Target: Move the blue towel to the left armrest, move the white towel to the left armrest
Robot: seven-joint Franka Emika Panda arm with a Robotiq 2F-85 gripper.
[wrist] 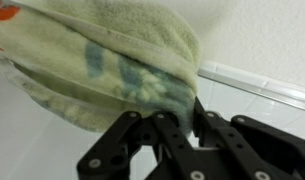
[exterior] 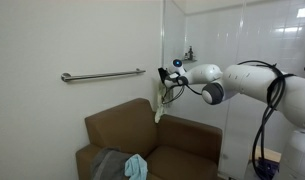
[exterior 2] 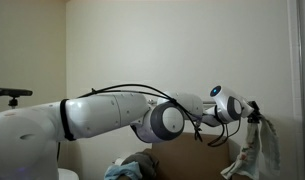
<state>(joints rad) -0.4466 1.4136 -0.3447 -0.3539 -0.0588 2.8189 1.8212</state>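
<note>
My gripper (exterior: pixel 160 88) is shut on the white towel (exterior: pixel 159 108) and holds it in the air above the back of the brown armchair (exterior: pixel 187 140). The towel hangs down limp from the jaws, also in an exterior view (exterior 2: pixel 260 150), where the gripper (exterior 2: pixel 254 112) is close to the wall. In the wrist view the pale towel (wrist: pixel 102 60), with blue-green marks, bunches above the jaws (wrist: pixel 182 112). The light blue towel (exterior: pixel 137 166) lies at the chair's front left, and shows low down in an exterior view (exterior 2: pixel 125 170).
A grey cloth (exterior: pixel 108 165) lies beside the blue towel by the chair's arm. A metal grab bar (exterior: pixel 102 75) runs along the wall above the chair. A glass or tiled partition (exterior: pixel 242 40) stands behind the arm. Cables (exterior: pixel 262 140) hang by the robot base.
</note>
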